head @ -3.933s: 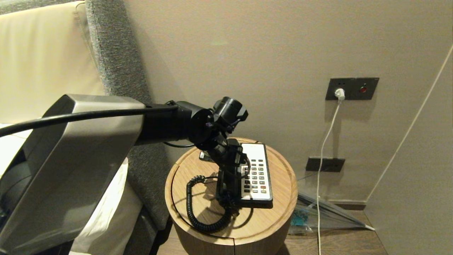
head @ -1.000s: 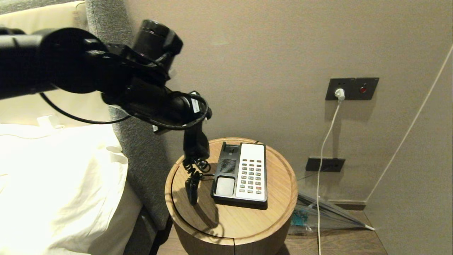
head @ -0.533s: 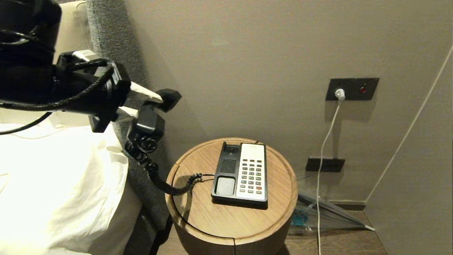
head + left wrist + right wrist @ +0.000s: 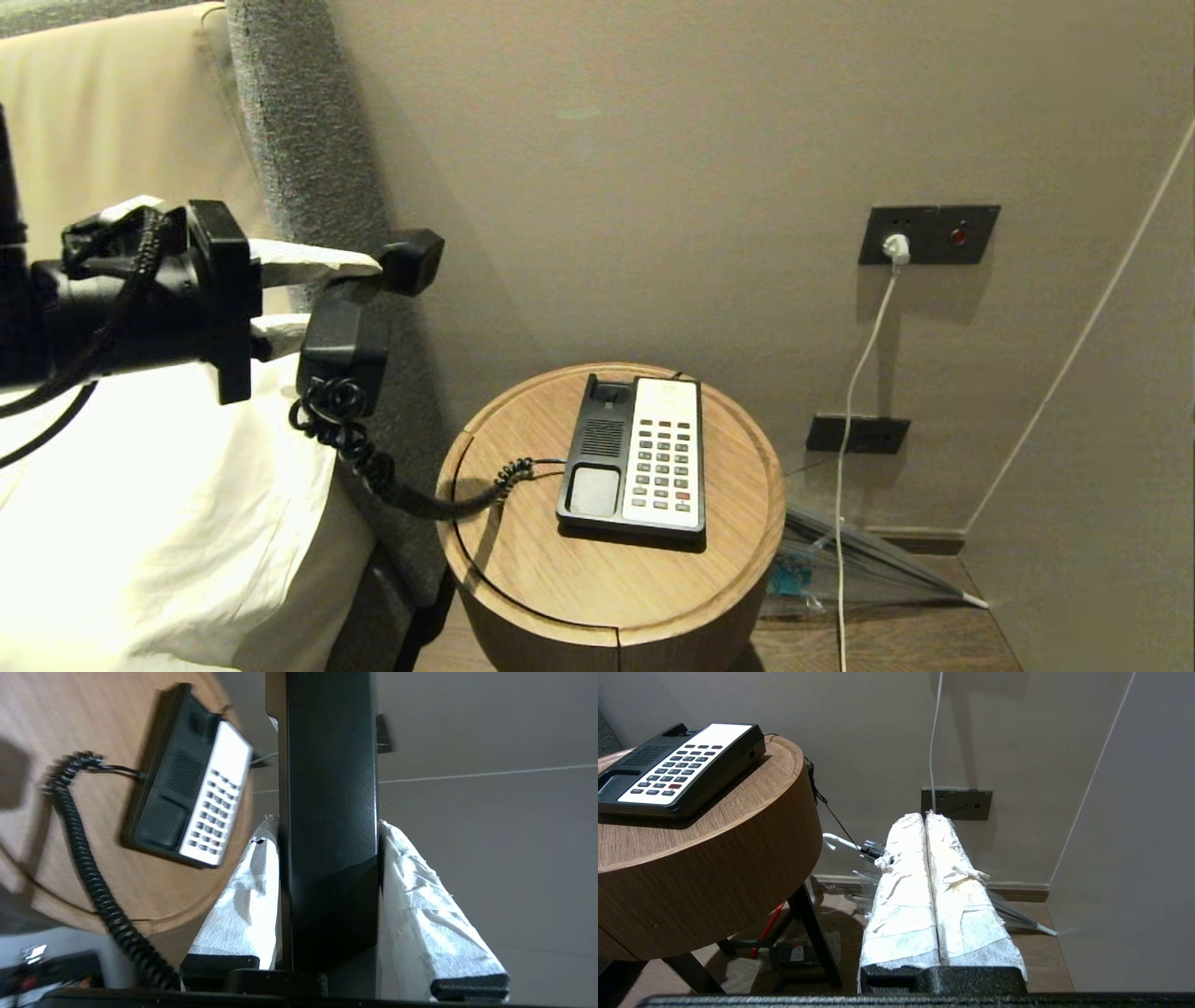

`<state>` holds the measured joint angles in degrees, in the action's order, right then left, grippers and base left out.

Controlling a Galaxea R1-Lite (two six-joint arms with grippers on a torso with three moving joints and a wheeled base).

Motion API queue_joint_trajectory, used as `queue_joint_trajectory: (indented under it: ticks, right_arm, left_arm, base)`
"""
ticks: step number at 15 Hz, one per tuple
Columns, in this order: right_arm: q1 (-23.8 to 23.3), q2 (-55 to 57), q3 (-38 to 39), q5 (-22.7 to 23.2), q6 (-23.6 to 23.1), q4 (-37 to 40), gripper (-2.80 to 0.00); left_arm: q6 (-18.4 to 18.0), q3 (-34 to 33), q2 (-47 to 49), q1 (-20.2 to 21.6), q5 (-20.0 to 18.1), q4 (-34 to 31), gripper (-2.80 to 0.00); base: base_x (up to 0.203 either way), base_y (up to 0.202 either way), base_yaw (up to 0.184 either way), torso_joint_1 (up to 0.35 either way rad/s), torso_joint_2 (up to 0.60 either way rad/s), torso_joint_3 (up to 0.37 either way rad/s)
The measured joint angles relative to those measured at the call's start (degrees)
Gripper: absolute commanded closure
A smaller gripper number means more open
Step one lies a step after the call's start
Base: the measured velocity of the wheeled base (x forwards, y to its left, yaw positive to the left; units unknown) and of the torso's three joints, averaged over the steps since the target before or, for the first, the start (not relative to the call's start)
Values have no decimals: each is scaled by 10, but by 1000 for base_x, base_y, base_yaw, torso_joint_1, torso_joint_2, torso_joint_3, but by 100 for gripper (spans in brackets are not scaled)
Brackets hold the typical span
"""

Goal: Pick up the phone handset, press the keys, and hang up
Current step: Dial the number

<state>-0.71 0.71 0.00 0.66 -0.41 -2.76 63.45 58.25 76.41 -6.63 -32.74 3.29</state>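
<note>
My left gripper (image 4: 341, 297) hangs in the air left of the round wooden table (image 4: 607, 579), above the bed's edge, shut on the black phone handset (image 4: 344, 350). In the left wrist view the handset (image 4: 329, 788) stands clamped between the two white-wrapped fingers (image 4: 243, 896). Its coiled cord (image 4: 401, 490) stretches down to the phone base (image 4: 590, 439) lying on the table. The keys (image 4: 665, 462) sit uncovered on the cream faceplate, beside the empty cradle. My right gripper (image 4: 926, 816) is parked low beside the table, shut and empty, out of the head view.
A bed with a white pillow (image 4: 140, 523) and a grey padded headboard (image 4: 308, 168) lie left of the table. A white charger cable (image 4: 864, 373) hangs from the wall socket (image 4: 929, 233). A folded clear umbrella (image 4: 840, 560) lies on the floor at the right.
The left arm has swung the handset up off the table and away to the left, over the bed's edge, and the cord has stretched out. The right arm has not moved.
</note>
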Motion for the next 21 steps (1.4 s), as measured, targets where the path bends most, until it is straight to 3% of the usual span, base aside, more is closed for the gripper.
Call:
queue_joint_trajectory:
  ticks: [5,9,12,21]
  right_arm:
    - [0,0,0,0,0,0,0]
    - [0,0,0,0,0,0,0]
    - [0,0,0,0,0,0,0]
    - [0,0,0,3,-6,0,0]
  left_arm:
    - [55,-124,-71,37,3,126,0]
    - [84,-186,-99,55,1,189,0]
    - [137,-212,-92,56,-4,261,0]
    - [139,-238,-91,55,-17,284,0]
  base:
    - [0,0,0,0,0,0]
    - [0,0,0,0,0,0]
    - [0,0,0,0,0,0]
    - [0,0,0,0,0,0]
